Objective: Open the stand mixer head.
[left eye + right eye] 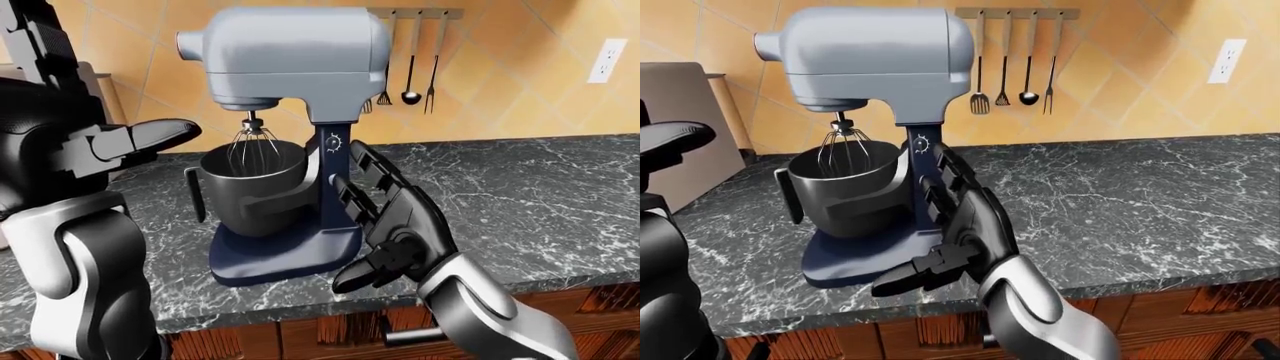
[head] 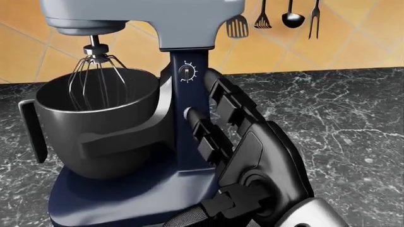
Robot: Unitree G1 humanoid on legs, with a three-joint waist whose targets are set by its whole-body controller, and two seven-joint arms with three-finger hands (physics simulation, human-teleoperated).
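Fingers (image 2: 218, 101) of the black right hand (image 2: 252, 156) spread and extended flat, lying against the right side of the dark blue upright column (image 2: 186, 123) of the stand mixer, just below the small speed dial (image 2: 187, 71); pinching nothing. Left hand (image 1: 125, 139) raised well left of the mixer, fingers loosely open, apart from everything. Grey rounded mixer head (image 1: 285, 56) down and level, long axis running left to right, directly above the right fingers, over the wire whisk (image 1: 252, 146) and dark metal bowl (image 1: 255, 187). Mixer standing on the black marbled counter (image 1: 520, 195), near its front edge. Right hand clearly nearer; likely an upward reach to the head's underside, then a lift to tilt it back.
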